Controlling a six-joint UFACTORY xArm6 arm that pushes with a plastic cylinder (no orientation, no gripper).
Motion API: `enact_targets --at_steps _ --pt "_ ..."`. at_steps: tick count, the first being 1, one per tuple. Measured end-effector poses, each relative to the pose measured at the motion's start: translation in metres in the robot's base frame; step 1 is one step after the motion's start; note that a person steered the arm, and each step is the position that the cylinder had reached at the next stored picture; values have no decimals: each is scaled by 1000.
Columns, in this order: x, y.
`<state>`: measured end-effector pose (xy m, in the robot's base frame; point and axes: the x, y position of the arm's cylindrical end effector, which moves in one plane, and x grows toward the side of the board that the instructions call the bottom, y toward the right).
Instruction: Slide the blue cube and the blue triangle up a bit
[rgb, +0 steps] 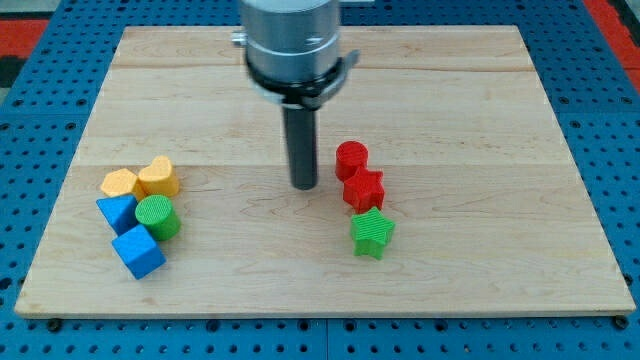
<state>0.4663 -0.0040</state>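
Note:
The blue cube (138, 251) lies at the view's lower left of the wooden board. The blue triangle (116, 212) sits just above it, touching the green cylinder (157, 217) on its right. My tip (304, 186) is near the board's middle, well to the right of both blue blocks and just left of the red blocks. It touches no block.
A yellow hexagon (121, 184) and a yellow heart (158, 177) sit just above the blue triangle. A red cylinder (351, 160), a red star (364, 190) and a green star (372, 233) form a column right of my tip. The board (480, 120) lies on blue pegboard.

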Motion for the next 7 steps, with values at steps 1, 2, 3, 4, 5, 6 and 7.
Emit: enact_targets --at_steps 1,2,3,4,5,6,7 --pt "-1 25" --pt "-1 28" --pt "-9 2" --pt "-1 -35" --pt "64 -18" --pt "131 -25" --pt "153 -49"
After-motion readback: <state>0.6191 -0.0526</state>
